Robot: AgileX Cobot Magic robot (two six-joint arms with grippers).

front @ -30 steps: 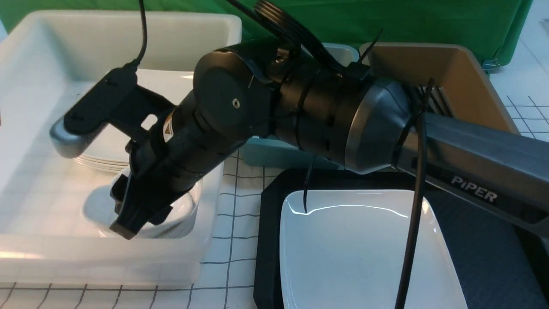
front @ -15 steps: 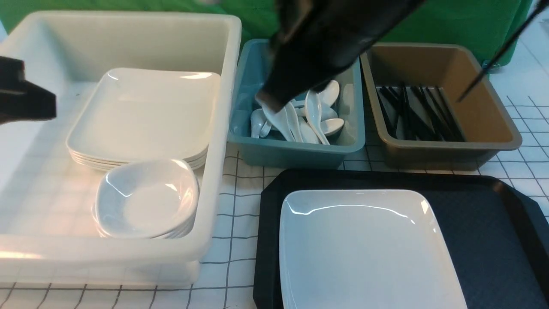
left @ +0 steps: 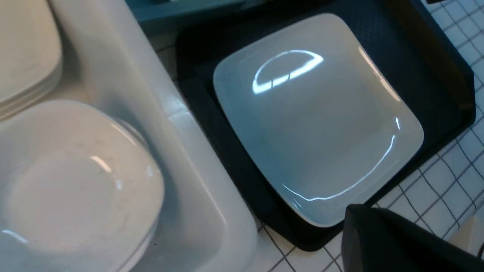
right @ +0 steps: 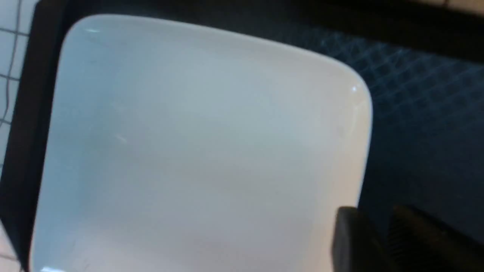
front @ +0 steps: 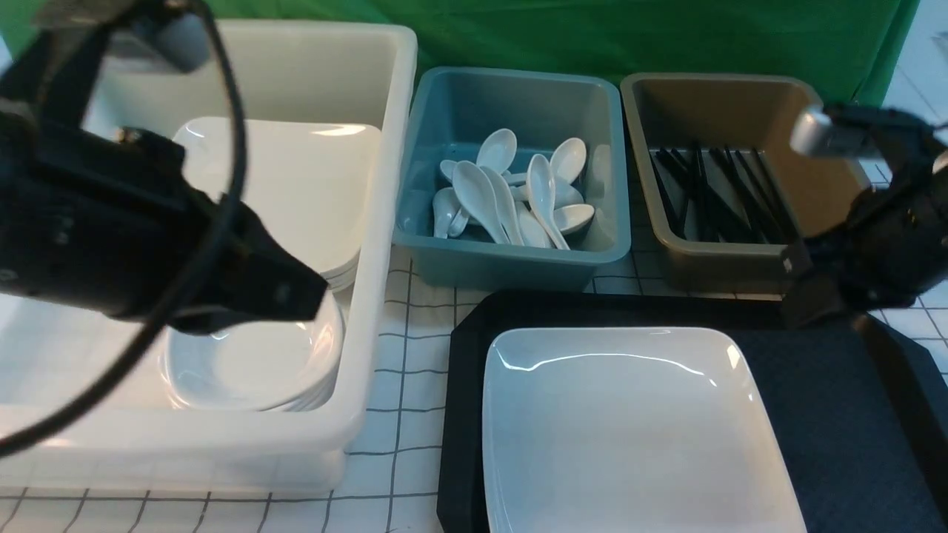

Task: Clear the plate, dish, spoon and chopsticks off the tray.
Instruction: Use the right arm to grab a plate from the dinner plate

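Lab test bench: green cloth backdrop (front: 518,37), grid-marked table surface (front: 404,414)

Three tubs stand in a row on a white grid-lined table cover (front: 400,385).

1. White tub (front: 296,66): left, the largest and deepest. It holds a stack of white rectangular plates (front: 296,185) at its far side and a stack of small white rounded-square bowls (front: 252,370) at its near right corner. The bowl stack sits just in front of the plate stack.
2. Blue tub (front: 511,266): centre, just right of the white tub. It holds a loose pile of white soup spoons (front: 481,196), bowls facing up, handles crossing.
3. Brown tub (front: 711,104): right, just beside the blue tub. It holds thin black sticks (front: 711,200) lying roughly near-to-far.

A green cloth (front: 592,37) hangs behind the row.
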